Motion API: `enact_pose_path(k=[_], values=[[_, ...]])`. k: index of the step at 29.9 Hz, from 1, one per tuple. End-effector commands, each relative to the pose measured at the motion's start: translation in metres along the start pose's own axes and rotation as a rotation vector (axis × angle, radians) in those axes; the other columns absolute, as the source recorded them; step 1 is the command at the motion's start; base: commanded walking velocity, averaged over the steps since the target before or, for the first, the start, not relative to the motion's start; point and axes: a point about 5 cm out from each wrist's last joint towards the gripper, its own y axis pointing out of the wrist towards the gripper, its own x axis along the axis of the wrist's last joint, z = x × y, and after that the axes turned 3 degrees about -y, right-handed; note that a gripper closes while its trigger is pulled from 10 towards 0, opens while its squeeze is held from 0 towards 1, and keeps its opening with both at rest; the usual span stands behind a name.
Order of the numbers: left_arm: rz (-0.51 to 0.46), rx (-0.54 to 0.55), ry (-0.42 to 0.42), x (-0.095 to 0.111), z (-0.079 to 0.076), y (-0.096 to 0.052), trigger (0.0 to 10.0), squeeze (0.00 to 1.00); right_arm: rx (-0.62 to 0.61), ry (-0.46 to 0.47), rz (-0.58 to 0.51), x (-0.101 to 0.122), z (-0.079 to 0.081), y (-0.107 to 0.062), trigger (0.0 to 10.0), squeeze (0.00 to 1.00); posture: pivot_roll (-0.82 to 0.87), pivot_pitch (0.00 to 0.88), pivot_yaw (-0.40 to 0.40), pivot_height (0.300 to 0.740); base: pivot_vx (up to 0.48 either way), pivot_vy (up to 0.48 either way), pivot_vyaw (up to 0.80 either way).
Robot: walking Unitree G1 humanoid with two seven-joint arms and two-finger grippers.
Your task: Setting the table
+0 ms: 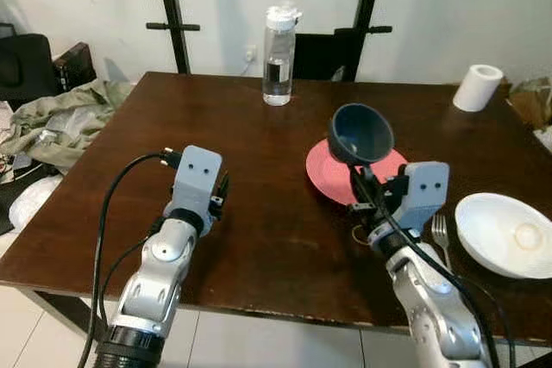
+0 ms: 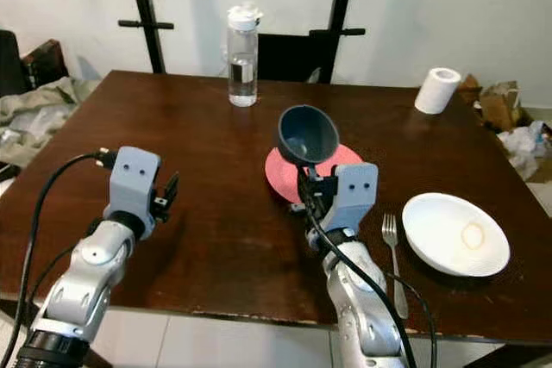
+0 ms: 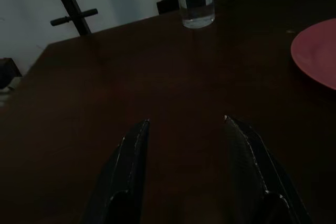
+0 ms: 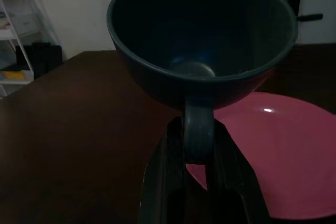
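Brown table; right end effector grips cup.

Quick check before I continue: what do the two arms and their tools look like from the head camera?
Both arms are silver metal with rounded jointed segments. Each wrist carries a boxy blue-grey housing with small dark screw holes. The left tool and right tool each have two long black fingers. Black cables loop along both arms: a wide arc beside the left, a tighter run along the right.
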Motion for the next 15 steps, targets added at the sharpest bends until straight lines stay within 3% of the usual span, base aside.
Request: enact_pose_path(k=[1,9,12,15], values=[[0.038,-0.017,-0.024,-0.007,-0.001,-0.002,10.0,0.0,0.007,-0.007,0.006,-0.003,0.002,-0.002,10.0,0.0,0.08,0.084,0.091,0.74,0.0,0.0,0.0],[0.064,-0.044,-0.076,-0.009,-0.002,-0.003,10.0,0.0,0.049,-0.044,0.036,-0.007,0.005,-0.004,10.0,0.0,0.08,0.085,0.089,0.74,0.0,0.0,0.0],[0.06,-0.13,-0.1,-0.006,0.005,-0.005,10.0,0.0,0.149,-0.159,0.129,-0.019,0.012,-0.008,10.0,0.0,0.08,0.086,0.088,0.74,0.0,0.0,0.0],[0.045,-0.202,-0.07,-0.004,0.01,-0.008,10.0,0.0,0.152,-0.17,0.153,-0.023,0.012,-0.009,10.0,0.0,0.08,0.09,0.088,0.74,0.0,0.0,0.0]])
